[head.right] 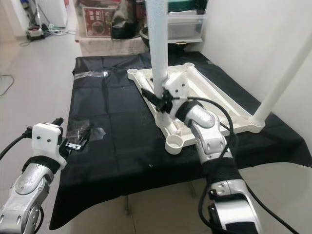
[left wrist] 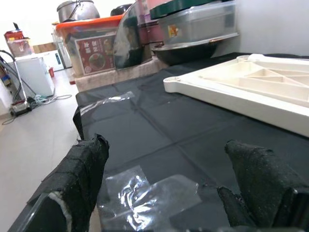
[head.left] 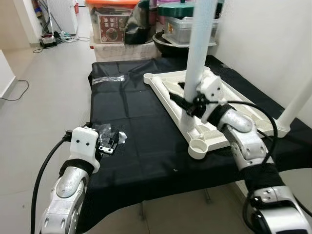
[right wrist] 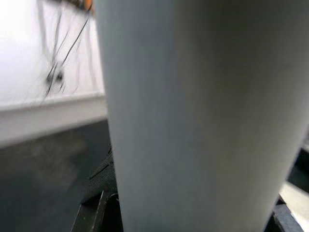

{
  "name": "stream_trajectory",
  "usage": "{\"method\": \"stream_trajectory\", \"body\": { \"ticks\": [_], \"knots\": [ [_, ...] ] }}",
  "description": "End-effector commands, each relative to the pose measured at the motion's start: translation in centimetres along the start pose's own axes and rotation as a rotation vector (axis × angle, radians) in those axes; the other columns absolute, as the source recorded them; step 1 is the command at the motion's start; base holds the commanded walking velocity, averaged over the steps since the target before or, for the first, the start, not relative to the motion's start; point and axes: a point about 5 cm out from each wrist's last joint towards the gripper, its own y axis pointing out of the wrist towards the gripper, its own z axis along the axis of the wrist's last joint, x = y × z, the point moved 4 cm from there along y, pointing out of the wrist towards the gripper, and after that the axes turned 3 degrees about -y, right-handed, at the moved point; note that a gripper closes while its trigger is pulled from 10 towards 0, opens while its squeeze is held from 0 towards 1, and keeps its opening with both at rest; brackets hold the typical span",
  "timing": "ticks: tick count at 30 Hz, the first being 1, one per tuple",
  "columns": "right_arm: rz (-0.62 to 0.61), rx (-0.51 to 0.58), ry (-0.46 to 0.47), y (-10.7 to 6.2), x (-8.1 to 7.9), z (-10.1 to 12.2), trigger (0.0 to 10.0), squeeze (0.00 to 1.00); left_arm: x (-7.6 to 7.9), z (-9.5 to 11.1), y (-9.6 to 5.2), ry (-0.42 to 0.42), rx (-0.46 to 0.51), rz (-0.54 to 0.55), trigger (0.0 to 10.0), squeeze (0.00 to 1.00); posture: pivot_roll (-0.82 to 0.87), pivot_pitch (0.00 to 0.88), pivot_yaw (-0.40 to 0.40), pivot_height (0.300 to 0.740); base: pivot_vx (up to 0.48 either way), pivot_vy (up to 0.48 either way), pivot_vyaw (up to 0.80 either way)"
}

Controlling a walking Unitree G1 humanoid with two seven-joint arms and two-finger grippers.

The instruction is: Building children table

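Note:
The white tabletop [head.left: 170, 85] lies upside down on a table draped in black cloth [head.left: 131, 122]. A white table leg [head.left: 200, 44] is held upright in the air over its near-left side, and my right gripper [head.left: 189, 105] is shut around the leg's base. Seen from the right wrist, the leg [right wrist: 193, 111] is close between the black fingers [right wrist: 96, 212]. A second leg [head.left: 298, 102] stands at the right corner. The near corner socket [head.left: 199, 146] is empty. My left gripper [left wrist: 164, 164] is open, low over a clear plastic bag [head.left: 111, 136].
Plastic storage boxes [head.left: 111, 22], a dark pot [head.left: 168, 44] and a lidded bin [head.left: 187, 27] crowd the far end of the table. A wall [head.left: 263, 44] runs along the right. Cables [head.left: 56, 38] lie on the floor at the far left. The cloth's front edge [head.left: 161, 192] is close to me.

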Motion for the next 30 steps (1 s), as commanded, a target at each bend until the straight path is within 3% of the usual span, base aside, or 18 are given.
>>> {"method": "stream_trajectory", "body": {
  "ticks": [1,6,11,25,27,30],
  "knots": [
    [0.063,-0.029,-0.067,-0.4,-1.0,-0.8,0.0,0.0,-0.1,-0.5,0.0,0.014,-0.016,0.007,10.0,0.0,0.01,0.0,-0.035,0.74,0.0,0.0,0.0],
    [0.113,-0.057,-0.095,-0.9,-1.8,-1.6,0.0,0.0,-0.2,-0.5,0.0,0.017,-0.015,0.005,10.0,0.0,0.01,0.0,-0.034,0.74,0.0,0.0,0.0],
    [0.128,-0.083,-0.125,-1.4,-1.3,-2.1,0.0,0.0,-0.3,-0.5,0.0,0.02,-0.015,0.009,10.0,0.0,0.01,0.0,-0.034,0.74,0.0,0.0,0.0],
    [0.15,-0.086,-0.101,-1.7,-1.3,-2.1,0.0,0.0,-0.3,-0.5,-0.1,0.017,-0.015,0.014,10.0,0.0,0.02,0.0,-0.04,0.74,0.0,0.0,0.0],
    [0.108,-0.051,-0.011,-1.4,-1.7,-2.1,0.0,0.0,-0.5,-0.5,-0.2,0.015,-0.016,0.023,10.0,0.0,0.02,0.0,-0.044,0.74,0.0,0.0,0.0],
    [0.084,-0.037,0.026,-1.2,-1.7,-2.1,0.0,0.0,-0.6,-0.5,-0.2,0.014,-0.016,0.026,10.0,0.0,0.02,0.0,-0.044,0.74,0.0,0.0,0.0]
  ]
}}
